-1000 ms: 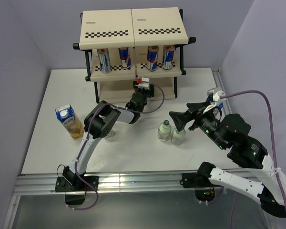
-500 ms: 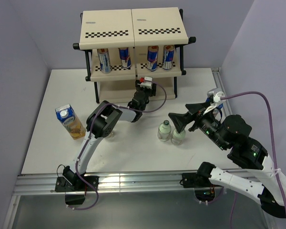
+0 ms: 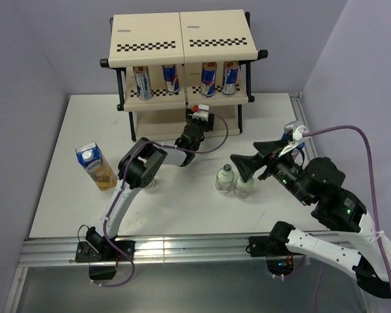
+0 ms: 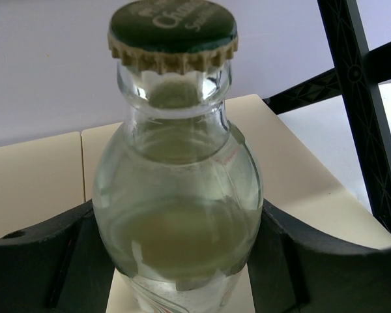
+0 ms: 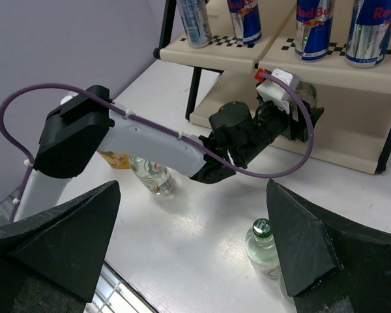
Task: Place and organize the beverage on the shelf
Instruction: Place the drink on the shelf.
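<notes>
Bottle [image 4: 176,195]: upright, grasped by left tool [image 3: 197,121]; bottom tier of shelf [image 3: 182,39] directly ahead and beneath. Right tool [image 3: 247,163]: released, held high above the tabletop [image 3: 72,130].

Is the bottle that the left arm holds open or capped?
Capped: the bottle in the left gripper wears a green crimped cap.

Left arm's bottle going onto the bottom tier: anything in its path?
Nothing visible. The bottle, held by the left gripper, is at the shelf's bottom tier, whose cream surface looks bare either side. The black frame post stands off to the right. Directly behind the bottle is hidden.
</notes>
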Tool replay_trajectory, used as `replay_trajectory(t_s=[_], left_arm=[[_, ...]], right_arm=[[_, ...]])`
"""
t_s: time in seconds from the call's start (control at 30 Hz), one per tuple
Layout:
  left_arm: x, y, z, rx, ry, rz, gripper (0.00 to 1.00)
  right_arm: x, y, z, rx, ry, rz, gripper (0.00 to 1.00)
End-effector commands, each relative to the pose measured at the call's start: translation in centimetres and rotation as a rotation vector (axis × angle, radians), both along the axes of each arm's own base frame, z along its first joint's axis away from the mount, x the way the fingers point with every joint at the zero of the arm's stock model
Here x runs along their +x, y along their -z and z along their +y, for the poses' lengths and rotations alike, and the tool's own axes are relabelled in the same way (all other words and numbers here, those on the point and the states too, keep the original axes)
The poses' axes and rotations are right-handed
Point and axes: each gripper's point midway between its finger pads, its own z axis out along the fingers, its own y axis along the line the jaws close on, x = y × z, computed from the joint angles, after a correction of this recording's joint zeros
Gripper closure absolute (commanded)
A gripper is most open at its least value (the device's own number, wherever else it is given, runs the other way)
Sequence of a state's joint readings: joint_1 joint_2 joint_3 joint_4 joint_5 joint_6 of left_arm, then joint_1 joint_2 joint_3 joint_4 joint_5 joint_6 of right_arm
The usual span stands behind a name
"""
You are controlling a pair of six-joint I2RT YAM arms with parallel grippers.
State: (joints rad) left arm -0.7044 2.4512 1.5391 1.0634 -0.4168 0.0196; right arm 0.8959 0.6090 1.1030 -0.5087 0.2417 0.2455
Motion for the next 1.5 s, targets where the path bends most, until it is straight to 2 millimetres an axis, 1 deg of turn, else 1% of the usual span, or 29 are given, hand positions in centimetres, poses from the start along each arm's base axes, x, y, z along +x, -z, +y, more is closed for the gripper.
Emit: replay_trajectory(t_s=[0.0,0.03,0.1,0.13,0.17,0.27,0.4,0.53,0.63,0.73,0.77,0.83,0.87,0.93,1.0,1.03,1.1,1.13,1.2,1.23,1.47], left_arm=[[0.8,-7.3,0.6,-0.119,-0.036,-0.144,0.42],[0.8,-6.9,0.9,-0.114,-0.045,-0.138,0.42],[0.5,-7.2,1.1,-0.13,-0.049,-0.15,0.38],[0.6,-7.0,1.2,-0.123,-0.051,-0.147,0.35],[0.5,-7.1,1.2,-0.125,-0.053,-0.146,0.3],[0.4,-6.9,1.7,-0.131,-0.067,-0.146,0.22],[0.4,-6.8,1.9,-0.139,-0.075,-0.146,0.21],[0.2,-6.2,2.1,-0.145,-0.077,-0.137,0.2],[0.1,-5.9,2.1,-0.145,-0.077,-0.128,0.16],[-0.1,-5.9,2.3,-0.144,-0.08,-0.125,0.11],[-0.2,-6.1,2.5,-0.148,-0.086,-0.128,0.06],[-0.5,-5.9,2.7,-0.147,-0.094,-0.123,0.0],[-0.5,-6.3,2.9,-0.154,-0.1,-0.131,0.01],[-0.7,-6.0,3.1,-0.153,-0.104,-0.126,0.0],[-0.9,-6.3,3.1,-0.156,-0.102,-0.129,0.0],[-1.1,-6.0,3.1,-0.152,-0.1,-0.124,0.0],[-1.5,-6.7,3.0,-0.16,-0.087,-0.135,0.0],[-1.8,-6.4,3.0,-0.156,-0.084,-0.131,0.0],[-2.5,-7.1,2.4,-0.149,-0.065,-0.144,0.01],[-2.7,-7.1,2.2,-0.148,-0.061,-0.144,0.01],[-3.2,-7.0,2.1,-0.167,-0.063,-0.12,0.0]], right_arm=[[0.0,-1.1,-0.1,0.039,-0.001,-0.037,0.0],[0.0,-1.2,-0.1,0.041,0.001,-0.039,0.0],[0.0,-1.1,-0.1,0.039,0.001,-0.037,0.0],[0.0,-1.1,0.0,0.038,-0.002,-0.038,0.0],[-0.1,-1.2,-0.1,0.041,-0.004,-0.039,0.0],[-0.1,-1.2,0.0,0.044,-0.007,-0.041,0.0],[-0.1,-1.2,-0.1,0.045,-0.005,-0.044,0.0],[-0.1,-1.2,-0.1,0.046,-0.002,-0.046,0.0],[0.0,-1.1,0.0,0.041,-0.005,-0.046,0.0],[0.1,-0.9,0.0,0.037,-0.002,-0.042,0.0],[0.0,-1.0,0.0,0.04,-0.001,-0.045,0.0],[0.3,-0.8,0.1,0.034,0.005,-0.037,0.0],[0.3,-0.6,0.1,0.028,0.008,-0.034,0.0],[0.5,-0.4,0.2,0.017,0.014,-0.024,0.0],[0.7,-0.3,0.1,0.016,0.025,-0.021,0.0],[0.8,-0.2,0.0,0.011,0.031,-0.017,0.0],[0.9,-0.1,-0.1,0.008,0.043,-0.016,0.0],[1.1,0.0,-0.1,0.004,0.05,-0.011,0.0],[1.2,0.2,-0.1,-0.003,0.056,-0.004,0.0],[1.3,0.2,0.0,-0.008,0.057,0.002,0.0],[2.1,1.4,0.4,-0.048,0.081,0.037,0.0]])
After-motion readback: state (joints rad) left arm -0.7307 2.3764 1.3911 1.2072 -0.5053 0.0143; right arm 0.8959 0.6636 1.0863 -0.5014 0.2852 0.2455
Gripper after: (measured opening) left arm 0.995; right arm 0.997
